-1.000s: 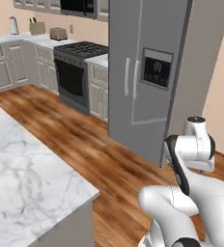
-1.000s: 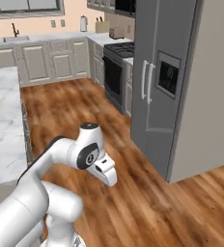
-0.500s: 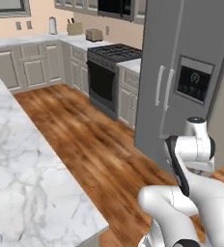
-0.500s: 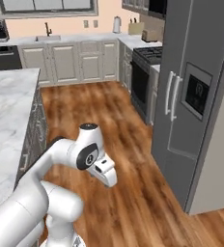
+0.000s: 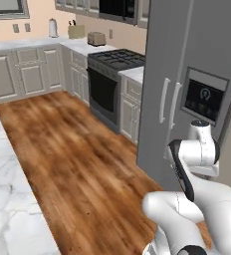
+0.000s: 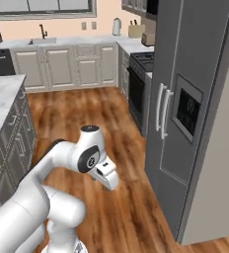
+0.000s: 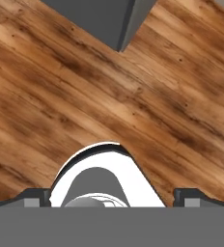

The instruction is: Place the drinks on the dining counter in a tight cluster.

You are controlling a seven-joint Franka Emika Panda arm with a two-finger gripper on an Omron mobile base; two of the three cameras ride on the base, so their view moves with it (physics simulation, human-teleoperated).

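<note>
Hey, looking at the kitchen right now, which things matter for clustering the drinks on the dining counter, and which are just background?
Part of the job:
- dining counter, marble top at the left
- claw, open, holding nothing, over wood floor

Just lying about:
- fridge
- stove
- toaster
- paper towel roll
- sink tap

Table: white marble, grey veining. Floor: brown wood-grain planks. Refrigerator: grey. Cabinets beside refrigerator: light grey.
</note>
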